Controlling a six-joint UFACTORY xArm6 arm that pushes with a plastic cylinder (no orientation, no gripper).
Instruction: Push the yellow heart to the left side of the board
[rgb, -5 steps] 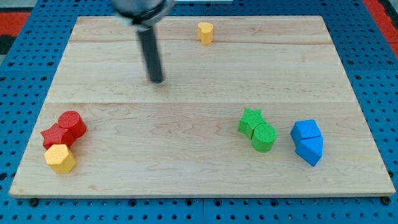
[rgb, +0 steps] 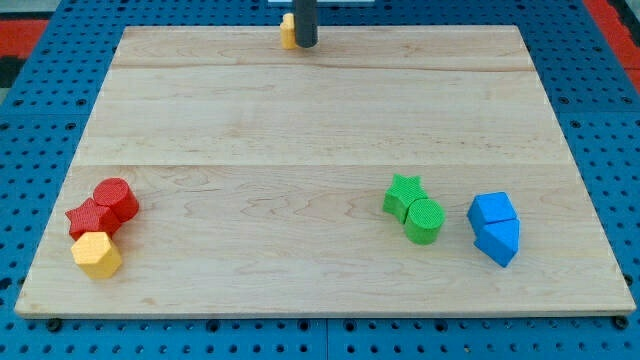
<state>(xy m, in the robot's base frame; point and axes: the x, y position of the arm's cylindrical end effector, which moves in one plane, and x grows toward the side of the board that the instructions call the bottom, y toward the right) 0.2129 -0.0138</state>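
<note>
The yellow heart sits at the top edge of the wooden board, a little left of centre, and is partly hidden by the rod. My tip touches the heart's right side at the view's top.
A red cylinder, a red star and a yellow hexagon cluster at the bottom left. A green star and green cylinder sit at the lower right, with two blue blocks further right.
My tip has moved up and to the right, from the board's upper left middle to the heart's right side. The yellow heart has shifted left and up along the top edge.
</note>
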